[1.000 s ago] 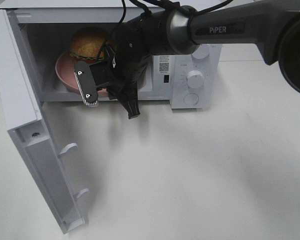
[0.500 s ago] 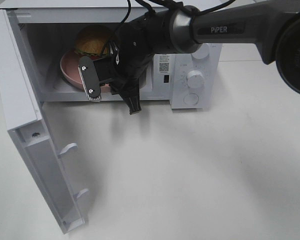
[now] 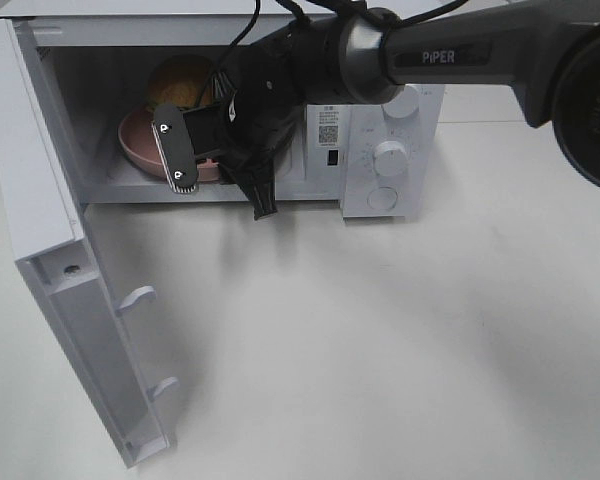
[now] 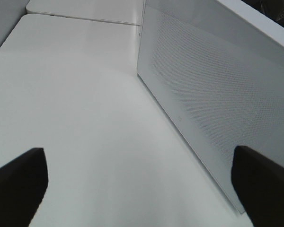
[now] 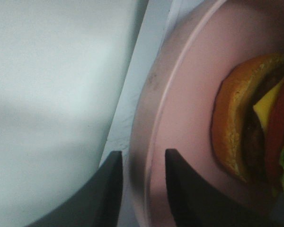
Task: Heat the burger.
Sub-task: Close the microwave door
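Item 1, nearest: white table (image 3: 380, 350), bare surface across the foreground

Item 2: microwave door (image 3: 60, 250), swung fully open, standing at the near left with its inner face turned right

Item 3: left gripper (image 4: 137, 151), jaws spread wide and holding nothing, poised over the table beside a white perforated panel (image 4: 203, 104) (door or side wall of the oven; the wrist view does not settle which)

Item 4: microwave (image 3: 325, 150), white, at the far side of the table; two round dials (image 3: 388, 158) on its right-hand panel

Item 5: right gripper (image 5: 143, 153), reaching from the right into the oven mouth; jaws parted, one finger on each side of the plate rim, apparently loose of it rather than pinching

Item 6: pink plate (image 3: 135, 140), resting on the cavity floor, towards its left

Item 7, farthest: burger (image 3: 180, 80), on the plate inside the microwave, glossy bun uppermost, cheese and lettuce showing at its edge
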You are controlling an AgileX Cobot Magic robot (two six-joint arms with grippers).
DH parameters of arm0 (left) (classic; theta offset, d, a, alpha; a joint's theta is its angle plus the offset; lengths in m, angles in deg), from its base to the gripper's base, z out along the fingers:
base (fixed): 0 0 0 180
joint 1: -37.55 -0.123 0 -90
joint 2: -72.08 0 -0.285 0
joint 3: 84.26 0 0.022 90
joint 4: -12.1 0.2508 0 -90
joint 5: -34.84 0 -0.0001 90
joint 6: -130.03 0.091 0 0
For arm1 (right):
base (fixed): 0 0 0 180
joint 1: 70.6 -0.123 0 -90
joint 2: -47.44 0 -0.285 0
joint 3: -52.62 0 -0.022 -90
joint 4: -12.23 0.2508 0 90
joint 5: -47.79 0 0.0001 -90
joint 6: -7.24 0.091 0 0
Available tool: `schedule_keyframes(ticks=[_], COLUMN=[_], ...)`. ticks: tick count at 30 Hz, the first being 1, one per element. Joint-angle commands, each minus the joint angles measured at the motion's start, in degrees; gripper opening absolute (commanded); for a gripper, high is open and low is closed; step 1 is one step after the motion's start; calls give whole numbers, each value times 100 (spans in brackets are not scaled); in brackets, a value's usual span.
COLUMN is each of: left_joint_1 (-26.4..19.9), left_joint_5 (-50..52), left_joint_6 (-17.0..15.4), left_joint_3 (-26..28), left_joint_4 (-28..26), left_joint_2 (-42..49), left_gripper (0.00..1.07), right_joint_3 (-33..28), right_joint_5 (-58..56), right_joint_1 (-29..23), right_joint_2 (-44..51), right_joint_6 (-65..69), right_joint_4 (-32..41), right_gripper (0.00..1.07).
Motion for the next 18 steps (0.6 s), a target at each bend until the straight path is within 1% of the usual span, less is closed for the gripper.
schedule_keyframes(ticks=[1, 7, 11, 12, 13, 14, 15, 16, 17, 18], left_joint_1=[-29, -29, -29, -29, -29, -29, -29, -29, -29, -29], left_joint_5=[46, 46, 46, 46, 46, 46, 46, 46, 46, 46], left_joint_6=[0, 0, 0, 0, 0, 0, 0, 0, 0, 0], left_joint_3=[0, 0, 0, 0, 0, 0, 0, 0, 0, 0], left_joint_4=[0, 0, 0, 0, 0, 0, 0, 0, 0, 0], left_joint_2=[92, 92, 92, 92, 92, 92, 92, 92, 92, 92], left_gripper=[98, 98, 98, 98, 98, 98, 98, 98, 98, 98], right_joint_3=[40, 40, 40, 23, -57, -57, -178, -178, -332, -384], right_joint_5=[23, -11, -109, -109, -92, -92, 0, 0, 86, 103], right_joint_1=[29, 29, 17, 11, 11, 11, 11, 11, 11, 11], right_joint_2=[57, 57, 57, 57, 120, 120, 206, 206, 286, 327], right_joint_6=[149, 309, 390, 413, 498, 498, 533, 533, 533, 533], right_joint_4=[-17, -11, -17, -17, -17, -17, -17, -17, -23, -23], right_gripper=[36, 37, 41, 43, 47, 47, 54, 54, 60, 63])
